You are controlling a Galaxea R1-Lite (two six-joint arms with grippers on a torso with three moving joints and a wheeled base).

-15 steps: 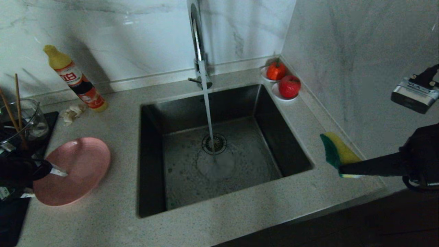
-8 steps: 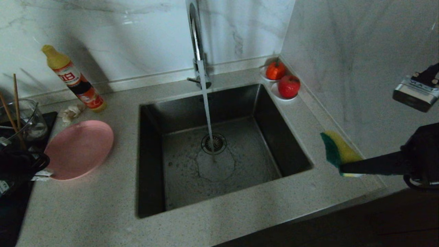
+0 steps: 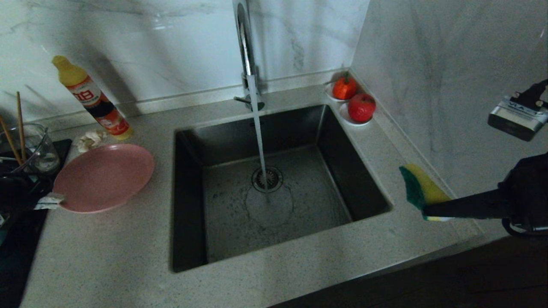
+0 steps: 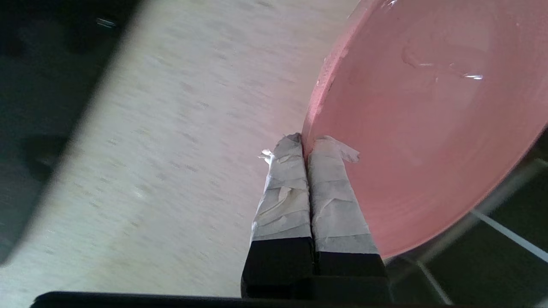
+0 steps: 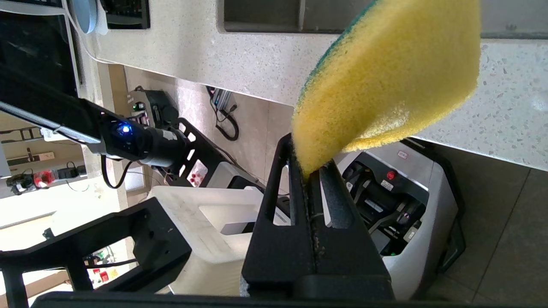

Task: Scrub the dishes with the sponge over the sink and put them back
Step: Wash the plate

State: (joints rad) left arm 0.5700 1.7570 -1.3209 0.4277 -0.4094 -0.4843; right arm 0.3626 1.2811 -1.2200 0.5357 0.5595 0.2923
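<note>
Plate: wide round shallow pink plate [image 3: 104,177] with ringed rim, at the left part of the speckled grey stone tabletop [image 3: 107,256], between the sink and the left edge; tilted, its left rim raised; wet patches on its face in the left wrist view [image 4: 428,107].
Left gripper: [image 3: 50,201] at the left edge of the tabletop, taped jaws clenched on the plate's left rim, one on each face [image 4: 305,145].
Sponge: rectangular yellow sponge [image 3: 421,188] with dark green scouring face, held in the air over the right edge of the tabletop, just right of the sink, clear of the stone; green face turned toward the sink.
Right gripper: [image 5: 311,171] black jaws clamped on the sponge's lower end, arm reaching in from the right.
Sink: large square dark steel basin [image 3: 192,205] set mid-tabletop, round drain [image 3: 267,179] at centre.
Tap: tall chrome tap [image 3: 245,47] at the sink's back edge, water stream [image 3: 259,137] falling onto the drain.
Back left: yellow-capped detergent bottle [image 3: 92,100] standing near the wall; small beige garlic cluster [image 3: 89,140] just beside the plate's back rim.
Left edge: clear glass pot [image 3: 32,149] holding chopsticks [image 3: 19,119].
Back right corner: two red fruits on tiny white saucers [image 3: 354,102].
</note>
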